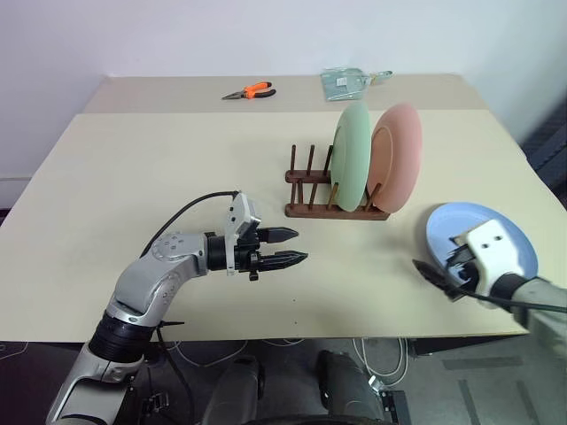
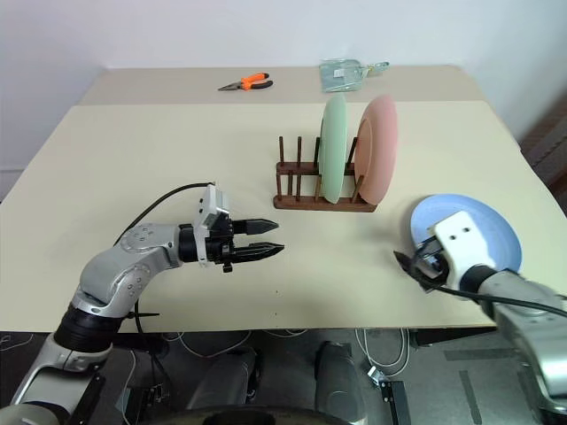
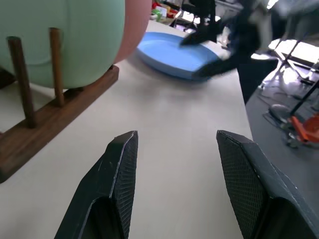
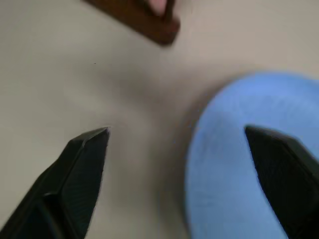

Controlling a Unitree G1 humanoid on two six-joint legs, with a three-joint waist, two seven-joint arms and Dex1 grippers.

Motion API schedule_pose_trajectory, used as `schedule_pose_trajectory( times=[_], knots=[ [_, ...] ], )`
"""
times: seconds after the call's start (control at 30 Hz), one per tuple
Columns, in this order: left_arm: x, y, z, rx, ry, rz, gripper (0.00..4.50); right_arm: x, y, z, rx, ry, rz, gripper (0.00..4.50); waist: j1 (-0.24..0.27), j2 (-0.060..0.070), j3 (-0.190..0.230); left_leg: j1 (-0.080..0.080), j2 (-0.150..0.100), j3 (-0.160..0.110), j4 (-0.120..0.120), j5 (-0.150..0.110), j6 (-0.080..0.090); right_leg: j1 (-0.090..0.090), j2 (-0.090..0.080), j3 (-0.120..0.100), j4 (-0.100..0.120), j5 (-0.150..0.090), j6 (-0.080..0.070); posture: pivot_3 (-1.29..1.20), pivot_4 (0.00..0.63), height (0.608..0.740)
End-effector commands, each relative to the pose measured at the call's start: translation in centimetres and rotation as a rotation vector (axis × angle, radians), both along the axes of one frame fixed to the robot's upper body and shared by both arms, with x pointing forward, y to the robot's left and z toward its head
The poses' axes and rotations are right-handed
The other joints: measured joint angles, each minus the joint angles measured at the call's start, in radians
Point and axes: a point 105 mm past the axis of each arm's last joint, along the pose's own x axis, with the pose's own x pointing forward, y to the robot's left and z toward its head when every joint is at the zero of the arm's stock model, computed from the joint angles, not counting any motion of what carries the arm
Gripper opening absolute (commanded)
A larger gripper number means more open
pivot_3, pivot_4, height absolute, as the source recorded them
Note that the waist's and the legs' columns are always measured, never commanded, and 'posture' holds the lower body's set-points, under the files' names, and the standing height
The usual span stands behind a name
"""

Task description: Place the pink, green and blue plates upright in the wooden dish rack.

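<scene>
While the blue plate [image 1: 481, 237] lies flat at the near right edge of the counter [image 1: 159, 168], the main risk is a bad pickup. It sits close to the counter's edge, so a push from a finger instead of a clean pinch on the rim could slide it off.

Left to right:
- Left pincer [image 1: 284, 248]: near centre-left, pointing right toward the rack, fingers parted, nothing between them. Hovers clear of the counter.
- Rack [image 1: 310, 190]: mid-counter, long axis running left-right. Left slots free.
- Green plate [image 1: 352, 158]: upright in the rack, on edge, faces pointing left and right.
- Pink plate [image 1: 399, 158]: upright just right of green, in the rack's right end, leaning slightly right. The two look close to touching; I can't tell if they do.
- Right pincer [image 4: 177, 142]: released, spread wide, straddling the blue plate's left rim, one finger over the plate, one over bare counter. No grip yet.

Second risk: blue has to go in left of green. Inserting it tilted could knock green into pink, or shove the light rack.

Blue is round, so no long axis; its face points up.
</scene>
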Motion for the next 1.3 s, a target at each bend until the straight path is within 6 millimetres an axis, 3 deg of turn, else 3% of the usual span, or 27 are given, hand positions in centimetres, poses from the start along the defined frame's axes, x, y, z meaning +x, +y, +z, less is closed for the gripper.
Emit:
schedule_pose_trajectory(
  times=[0.03,0.13,0.3,0.37,0.43,0.57,0.6,0.67,0.73,0.87,0.97,1.03,1.17,1.3],
  knots=[
    [-0.4,-0.5,1.0,-0.008,-0.051,-0.026,2.57,1.2,-1.7,-0.5,-0.109,-0.035,-0.095,3.85,0.006,0.000,0.000,0.000,0.000,0.000,0.000,0.000,0.000,0.000,0.000,0.000,0.000,0.000,0.000,0.00,0.150,0.740],
    [-0.5,-0.4,0.9,-0.002,-0.056,-0.020,2.57,1.8,-2.5,-0.7,-0.159,-0.043,-0.121,2.54,0.008,-0.001,0.000,0.000,0.000,-0.001,0.000,0.000,0.000,0.000,0.000,0.000,-0.001,0.000,0.000,0.00,0.150,0.740],
    [-0.6,0.1,0.7,0.010,-0.055,-0.003,2.57,2.8,-3.1,0.9,-0.152,-0.101,-0.161,0.04,0.007,-0.001,0.000,-0.001,-0.001,-0.002,0.000,0.000,0.000,0.000,0.000,-0.001,-0.001,0.000,0.000,0.00,0.150,0.740],
    [-0.4,0.2,0.7,0.006,-0.060,0.012,2.57,3.3,-2.9,2.2,-0.123,-0.153,-0.171,0.04,0.006,-0.001,0.000,0.000,0.000,-0.002,-0.001,0.000,0.000,0.000,0.000,-0.001,0.000,0.000,0.000,0.00,0.150,0.740],
    [0.3,0.6,0.9,-0.002,-0.079,0.053,2.57,4.0,-2.9,4.8,-0.137,-0.274,-0.166,0.04,0.005,0.000,0.001,0.000,0.000,-0.002,-0.001,0.000,0.000,0.000,0.001,-0.001,0.000,0.000,0.000,0.00,0.150,0.740],
    [3.3,2.5,0.8,0.015,-0.138,0.229,2.57,5.2,-2.7,13.3,-0.066,-0.629,-0.170,0.04,0.004,0.002,0.002,0.000,-0.001,-0.002,0.000,0.000,0.000,0.000,0.001,-0.001,0.000,0.000,0.001,0.00,0.150,0.740],
    [4.4,3.4,0.7,0.032,-0.176,0.300,2.57,5.2,-1.6,16.3,0.032,-0.736,-0.133,0.04,0.002,0.002,0.002,0.000,0.000,-0.001,0.000,0.000,0.000,0.000,0.001,-0.001,0.000,0.000,0.001,0.00,0.150,0.740],
    [5.7,4.6,0.6,0.051,-0.220,0.382,2.57,4.9,0.3,20.1,0.202,-0.855,-0.052,0.04,0.002,0.002,0.002,0.001,0.000,-0.002,-0.001,0.000,0.000,0.000,0.001,-0.001,0.001,0.000,0.001,0.00,0.150,0.740],
    [6.5,6.1,0.3,0.071,-0.257,0.438,2.57,4.0,3.8,24.3,0.477,-0.951,0.125,0.04,0.001,0.002,0.002,0.001,0.000,-0.003,-0.002,0.000,0.000,0.000,0.002,-0.002,0.001,0.001,0.001,0.00,0.150,0.740],
    [6.9,8.0,-0.4,0.109,-0.292,0.493,2.57,1.9,10.1,28.4,0.876,-0.946,0.464,0.04,0.001,0.002,0.002,0.000,0.000,-0.006,-0.004,0.000,0.000,-0.001,0.002,-0.003,0.000,0.005,0.000,0.00,0.150,0.740],
    [6.6,8.8,-0.8,0.118,-0.299,0.510,2.57,0.9,15.7,29.3,1.145,-0.811,0.669,0.04,-0.002,0.002,0.002,0.000,0.000,-0.007,-0.004,0.000,0.000,-0.001,0.002,-0.002,0.001,0.005,0.000,0.00,0.150,0.740],
    [6.4,9.0,-0.8,0.113,-0.296,0.517,2.57,1.6,18.0,28.8,1.291,-0.692,0.668,0.04,-0.002,0.003,0.002,0.000,0.000,-0.009,-0.004,0.000,0.000,-0.002,0.001,-0.002,0.002,0.005,0.000,0.00,0.150,0.740],
    [5.5,8.9,-0.5,0.079,-0.296,0.516,2.57,5.0,20.5,25.3,1.368,-0.492,0.493,0.04,-0.001,0.002,0.001,0.000,-0.001,-0.009,-0.003,0.000,0.000,-0.003,0.002,-0.002,0.003,0.005,0.000,0.00,0.150,0.740],
    [4.8,9.0,0.0,0.041,-0.290,0.517,2.57,6.2,20.9,23.5,1.366,-0.428,0.418,0.04,0.000,0.002,0.002,-0.001,-0.001,-0.007,-0.003,0.001,-0.001,-0.004,0.001,-0.002,0.003,0.005,0.000,0.00,0.150,0.740]
  ],
)
